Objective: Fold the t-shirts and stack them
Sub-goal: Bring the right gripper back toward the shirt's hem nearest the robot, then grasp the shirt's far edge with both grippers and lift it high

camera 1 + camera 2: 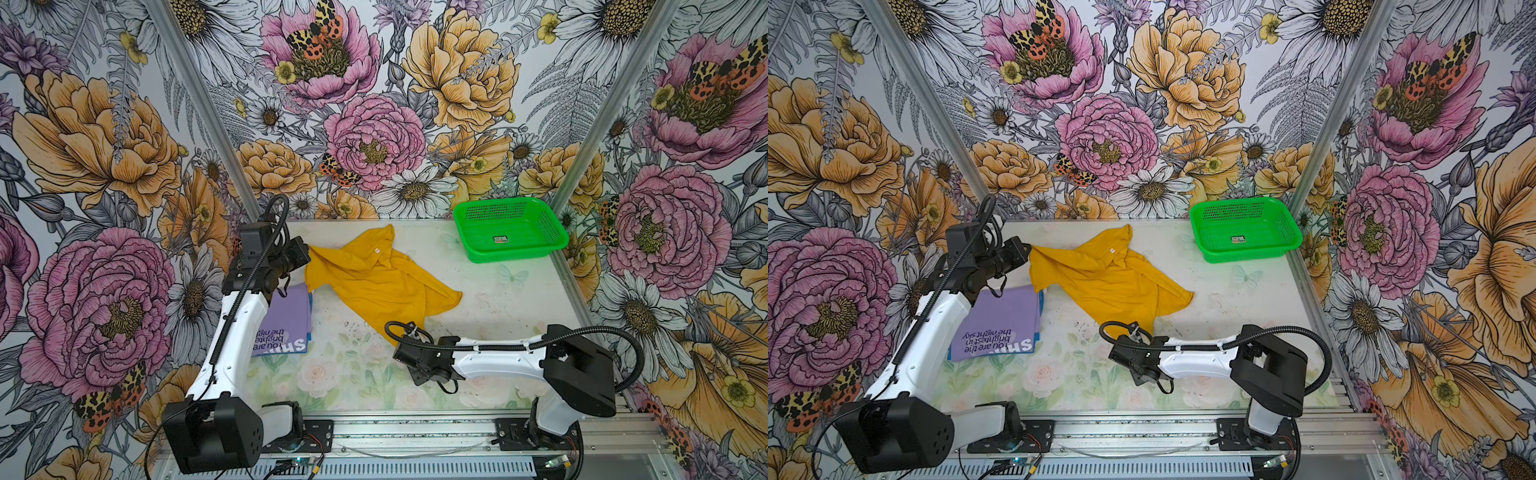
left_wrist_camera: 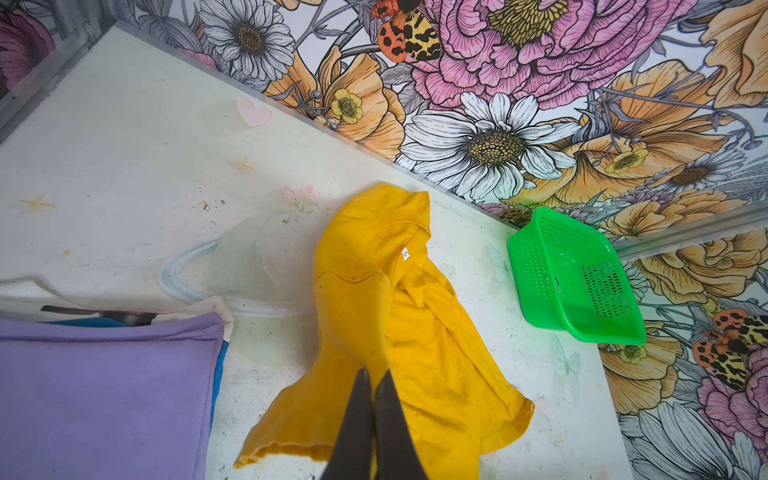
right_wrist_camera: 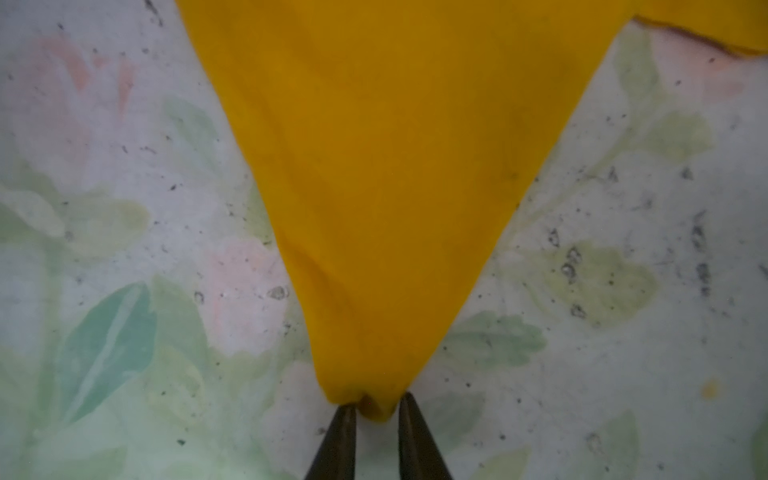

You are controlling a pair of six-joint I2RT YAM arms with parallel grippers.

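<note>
Right gripper [image 3: 376, 405] clamped on near tip of mustard-yellow t-shirt [image 1: 374, 278], crumpled on table [image 1: 498, 299]; left gripper [image 2: 376, 372] pinched shut on its opposite corner (lavender t-shirt [image 1: 286, 320] folded beside). Looks like spreading; needs gentle, level pulling apart next.

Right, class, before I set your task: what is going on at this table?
Two robot arms are handling the yellow t-shirt, which lies crumpled mid-table. The left end effector is shut on its far left corner; the right end effector pinches its near tip. The purple t-shirt lies folded at the left; the green basket stands at the back right.
</note>
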